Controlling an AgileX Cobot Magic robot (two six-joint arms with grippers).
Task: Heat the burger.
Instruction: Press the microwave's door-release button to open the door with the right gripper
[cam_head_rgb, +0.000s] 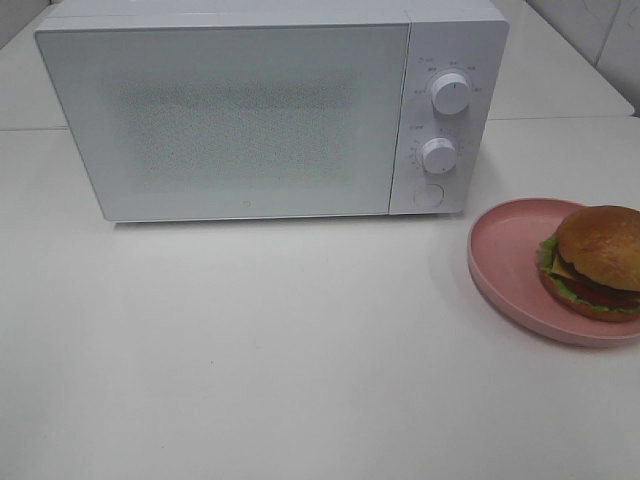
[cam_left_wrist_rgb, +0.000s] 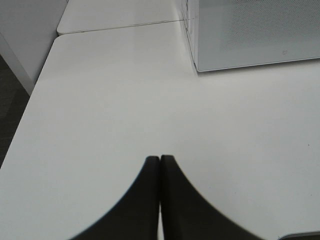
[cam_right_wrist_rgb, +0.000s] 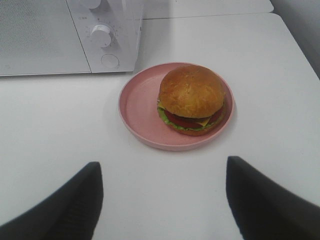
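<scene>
The burger (cam_right_wrist_rgb: 191, 97) is seen on the pink plate (cam_right_wrist_rgb: 136, 107), on the table (cam_head_rgb: 250, 350) beside the shut microwave (cam_head_rgb: 220, 120). It is judged light, soft and stacked — easily squashed or slid apart — so the stiff plate rim is better gripped. The right jaws are spread wide, empty; the left jaws are pressed together, nothing held.
</scene>
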